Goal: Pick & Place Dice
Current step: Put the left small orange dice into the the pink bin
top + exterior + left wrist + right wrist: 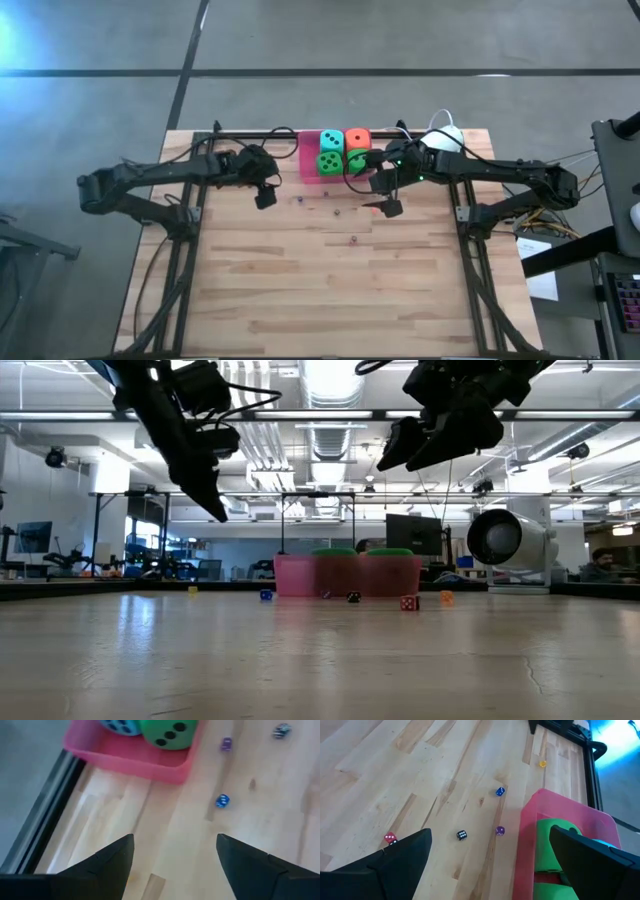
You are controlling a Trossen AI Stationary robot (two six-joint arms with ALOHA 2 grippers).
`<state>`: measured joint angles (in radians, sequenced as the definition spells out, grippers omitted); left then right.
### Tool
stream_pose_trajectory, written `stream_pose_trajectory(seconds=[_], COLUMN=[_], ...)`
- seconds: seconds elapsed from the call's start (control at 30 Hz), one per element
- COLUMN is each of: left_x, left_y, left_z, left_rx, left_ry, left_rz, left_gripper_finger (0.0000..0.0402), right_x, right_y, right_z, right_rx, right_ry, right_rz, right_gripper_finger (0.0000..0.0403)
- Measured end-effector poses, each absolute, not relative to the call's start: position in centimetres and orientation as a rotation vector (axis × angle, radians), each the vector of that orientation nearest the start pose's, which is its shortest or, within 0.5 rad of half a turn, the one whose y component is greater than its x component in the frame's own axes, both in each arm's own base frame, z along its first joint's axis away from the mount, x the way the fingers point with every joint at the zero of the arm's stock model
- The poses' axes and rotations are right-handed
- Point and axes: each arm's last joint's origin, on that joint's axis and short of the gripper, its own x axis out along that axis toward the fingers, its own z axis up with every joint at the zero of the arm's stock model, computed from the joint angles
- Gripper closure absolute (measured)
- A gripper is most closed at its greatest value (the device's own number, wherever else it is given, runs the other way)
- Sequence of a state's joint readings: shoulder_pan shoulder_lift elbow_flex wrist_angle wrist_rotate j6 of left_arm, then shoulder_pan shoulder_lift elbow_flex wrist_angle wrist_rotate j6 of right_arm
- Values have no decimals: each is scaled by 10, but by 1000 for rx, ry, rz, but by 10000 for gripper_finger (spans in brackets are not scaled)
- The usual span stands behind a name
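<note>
Your surface (330, 290) is pale wood planking, sitting on a grey concrete floor (100, 90) crossed by dark seam lines. Looking level across it, you see a large open workshop: long ceiling light strips (330, 420) glow overhead among exposed ducts and beams. A dark monitor (412, 535) stands behind the far edge, and workbenches with equipment (60, 558) line the room at your far left.
</note>
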<state>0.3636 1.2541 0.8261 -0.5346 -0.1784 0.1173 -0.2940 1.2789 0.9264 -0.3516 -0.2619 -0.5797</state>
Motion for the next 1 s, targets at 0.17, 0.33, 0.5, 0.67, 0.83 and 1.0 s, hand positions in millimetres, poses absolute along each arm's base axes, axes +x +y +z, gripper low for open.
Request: stream_pose_trajectory(seconds=[0.17,0.33,0.5,0.67,0.83,1.0], left_x=[217,204,189,185,193,204], left_y=[100,116,132,142,151,159], left_z=[227,225,219,199,186,176], left_rx=[-47,-175,-260,-311,-283,-281], left_ry=[1010,1029,1069,1126,1185,1183], left_rz=[566,685,776,790,760,759], left_gripper_finger=[167,220,255,274,279,275], right_x=[258,258,258,258,259,260], right_y=[-70,-70,-70,-70,-71,-71], right_z=[266,266,266,266,266,268], right_rx=[-364,-363,-363,-363,-365,-374], right_ry=[661,661,661,661,656,632], right_rz=[165,164,164,165,163,156], right_gripper_finger=[3,3,3,3,3,3])
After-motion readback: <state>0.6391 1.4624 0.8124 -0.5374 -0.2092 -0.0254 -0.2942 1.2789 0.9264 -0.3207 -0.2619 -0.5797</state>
